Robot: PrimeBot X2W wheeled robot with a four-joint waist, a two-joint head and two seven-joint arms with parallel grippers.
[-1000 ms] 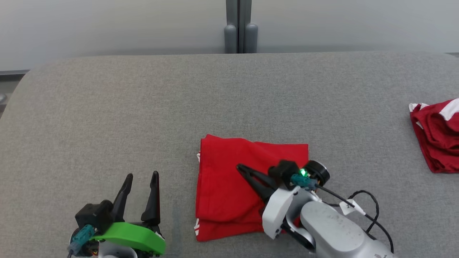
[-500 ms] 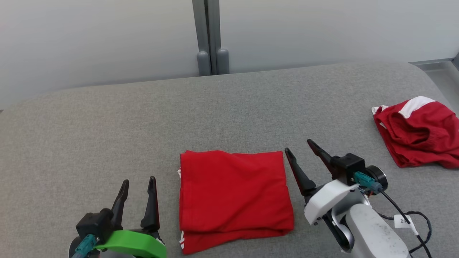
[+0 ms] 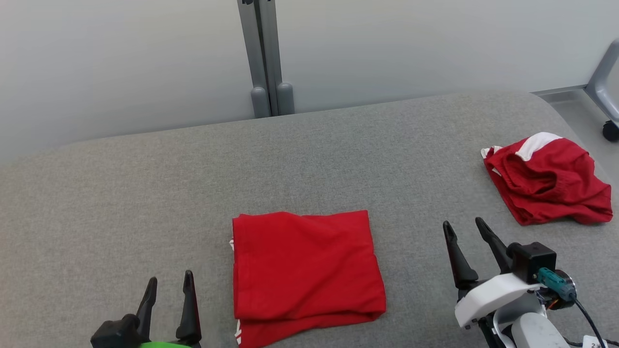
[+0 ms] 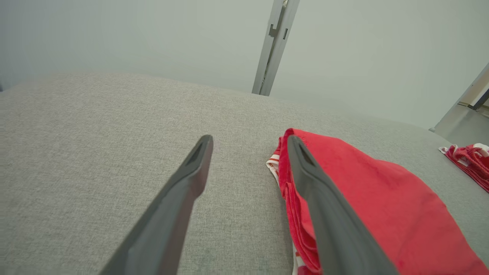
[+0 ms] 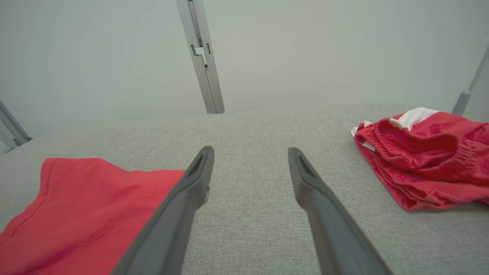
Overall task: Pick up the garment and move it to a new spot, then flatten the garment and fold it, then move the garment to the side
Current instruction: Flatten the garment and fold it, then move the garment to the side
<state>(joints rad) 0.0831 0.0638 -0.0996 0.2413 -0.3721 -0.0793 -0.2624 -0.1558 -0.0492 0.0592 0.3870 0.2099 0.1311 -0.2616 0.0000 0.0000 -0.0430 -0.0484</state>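
A folded red garment (image 3: 305, 270) lies flat near the front of the grey surface, roughly square, with white trim at its left edge; it also shows as the red garment (image 4: 374, 206) and the red garment (image 5: 76, 214) in the wrist views. My left gripper (image 3: 168, 285) stands open to its left, empty, seen again as the left gripper (image 4: 248, 139). To the garment's right, my right gripper (image 3: 462, 226) is open and holds nothing, apart from the cloth; it appears as the right gripper (image 5: 250, 149) in its own view.
A second red garment with a white band (image 3: 546, 181) lies crumpled at the right end of the grey padded surface (image 3: 145, 193). A grey post (image 3: 263, 58) rises behind the far edge before a pale wall. A caster wheel (image 3: 610, 130) stands off the right edge.
My right gripper has come off the folded garment and drawn back to its right. The head camera turned right and tilted, so the whole scene shifted left; the left gripper sits lower in view.
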